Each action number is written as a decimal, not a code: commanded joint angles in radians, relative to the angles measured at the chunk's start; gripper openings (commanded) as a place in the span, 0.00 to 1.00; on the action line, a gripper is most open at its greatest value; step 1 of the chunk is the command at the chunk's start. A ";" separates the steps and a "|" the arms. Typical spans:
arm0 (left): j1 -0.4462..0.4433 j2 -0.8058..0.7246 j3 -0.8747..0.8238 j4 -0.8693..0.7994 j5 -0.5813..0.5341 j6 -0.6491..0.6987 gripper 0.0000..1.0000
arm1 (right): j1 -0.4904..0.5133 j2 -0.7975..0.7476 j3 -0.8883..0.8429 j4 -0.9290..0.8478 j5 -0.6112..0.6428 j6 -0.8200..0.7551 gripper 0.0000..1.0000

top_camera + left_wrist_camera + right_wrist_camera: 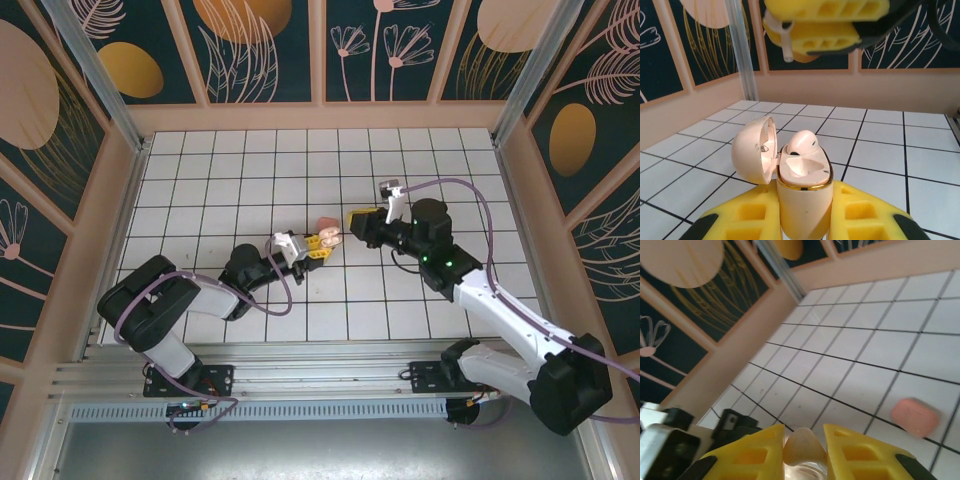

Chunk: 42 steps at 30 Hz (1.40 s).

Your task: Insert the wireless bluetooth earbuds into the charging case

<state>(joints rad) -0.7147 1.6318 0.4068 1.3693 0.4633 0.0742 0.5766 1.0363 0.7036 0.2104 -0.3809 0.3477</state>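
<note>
Seen from above, the left gripper (322, 245) and right gripper (358, 218) face each other mid-table with a gap between them; what each holds is too small to make out, and a salmon-pink lump (325, 225) sits just beside them. From the left wrist, yellow fingers (860, 220) are clamped on the charging case (805, 200), its base cut off below and its lid swung open leftward; the seated earbud (802, 142) rests in the far well; dark marks inside the lid are unreadable. Overhead, cropped, the right gripper pinches the held earbud (786, 47). From the right wrist, the jaws are closed on that pale bud (799, 445), its lower end cut off; the lump (914, 416) lies blurred on a tile.
</note>
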 commanded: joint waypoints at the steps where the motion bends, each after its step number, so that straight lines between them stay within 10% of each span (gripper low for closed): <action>1: -0.011 -0.001 0.019 0.071 0.010 0.083 0.08 | 0.047 -0.029 -0.022 0.098 0.000 -0.036 0.23; 42: -0.017 0.015 0.049 0.167 0.016 -0.043 0.08 | 0.162 0.053 -0.085 0.279 -0.016 0.007 0.23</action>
<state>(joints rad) -0.7258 1.6501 0.4313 1.4944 0.4595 0.0479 0.7265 1.0718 0.6128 0.4320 -0.3702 0.3466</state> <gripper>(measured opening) 0.189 0.234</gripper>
